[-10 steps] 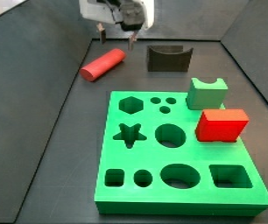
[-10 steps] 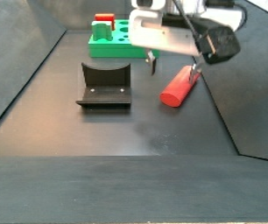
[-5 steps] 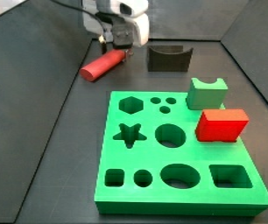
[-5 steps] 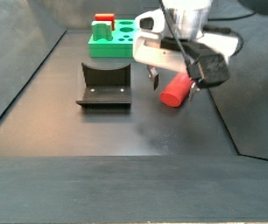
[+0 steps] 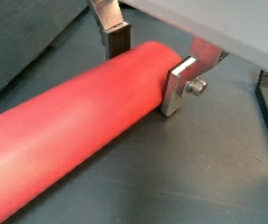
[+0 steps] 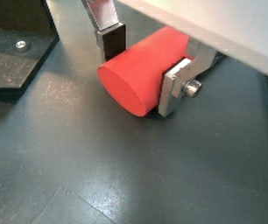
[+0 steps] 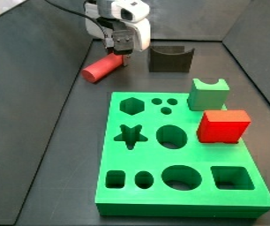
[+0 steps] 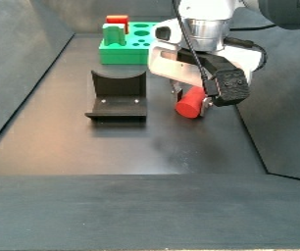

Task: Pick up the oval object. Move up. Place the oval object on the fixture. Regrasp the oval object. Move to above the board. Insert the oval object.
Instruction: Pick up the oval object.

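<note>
The gripper point(image 7: 116, 55) is down low over the dark floor at the far end of the bin, and the oval object point(image 7: 102, 68) lies on that floor right between its fingers. In both wrist views the salmon-red peg point(image 5: 89, 122) runs lengthwise through the gap, one silver finger point(image 5: 181, 86) pressed flat against its side and the other dark-padded finger point(image 5: 119, 41) standing at the opposite side; up close point(image 6: 134, 74) the plates look to be touching it on both flanks, so the claw is narrowed around the peg, which still sits on the floor. In a side view the peg point(image 8: 189, 102) pokes out beneath the gripper point(image 8: 192, 90), just beside the fixture point(image 8: 118, 94). The board point(image 7: 183, 150) lies well apart, carrying a red cube point(image 7: 223, 125) and a light green notched block point(image 7: 208, 93).
</note>
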Controlling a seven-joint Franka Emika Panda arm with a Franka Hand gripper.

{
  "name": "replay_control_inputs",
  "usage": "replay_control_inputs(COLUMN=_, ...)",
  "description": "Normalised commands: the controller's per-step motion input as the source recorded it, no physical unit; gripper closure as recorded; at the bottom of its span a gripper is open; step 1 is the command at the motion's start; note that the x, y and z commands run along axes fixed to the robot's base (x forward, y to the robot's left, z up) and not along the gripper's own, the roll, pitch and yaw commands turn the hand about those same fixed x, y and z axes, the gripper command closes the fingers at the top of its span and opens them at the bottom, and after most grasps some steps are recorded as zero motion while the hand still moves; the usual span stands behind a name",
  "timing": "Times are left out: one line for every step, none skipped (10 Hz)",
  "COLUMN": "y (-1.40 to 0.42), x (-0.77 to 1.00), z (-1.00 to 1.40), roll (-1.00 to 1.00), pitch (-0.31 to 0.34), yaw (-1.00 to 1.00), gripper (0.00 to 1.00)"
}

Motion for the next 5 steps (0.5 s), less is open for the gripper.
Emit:
replay_control_inputs(y=0.0, x=0.0, z=0.0, roll=0.0, pitch=0.0, yaw=0.0, gripper=1.0)
replay_control_inputs(y=0.0, x=0.0, z=0.0, roll=0.0, pitch=0.0, yaw=0.0, gripper=1.0)
replay_control_inputs(y=0.0, x=0.0, z=0.0, roll=0.0, pitch=0.0, yaw=0.0, gripper=1.0)
replay_control_inputs(y=0.0, x=0.0, z=0.0, roll=0.0, pitch=0.0, yaw=0.0, gripper=1.0)
replay_control_inputs(y=0.0, x=0.0, z=0.0, roll=0.0, pitch=0.0, yaw=0.0, gripper=1.0)
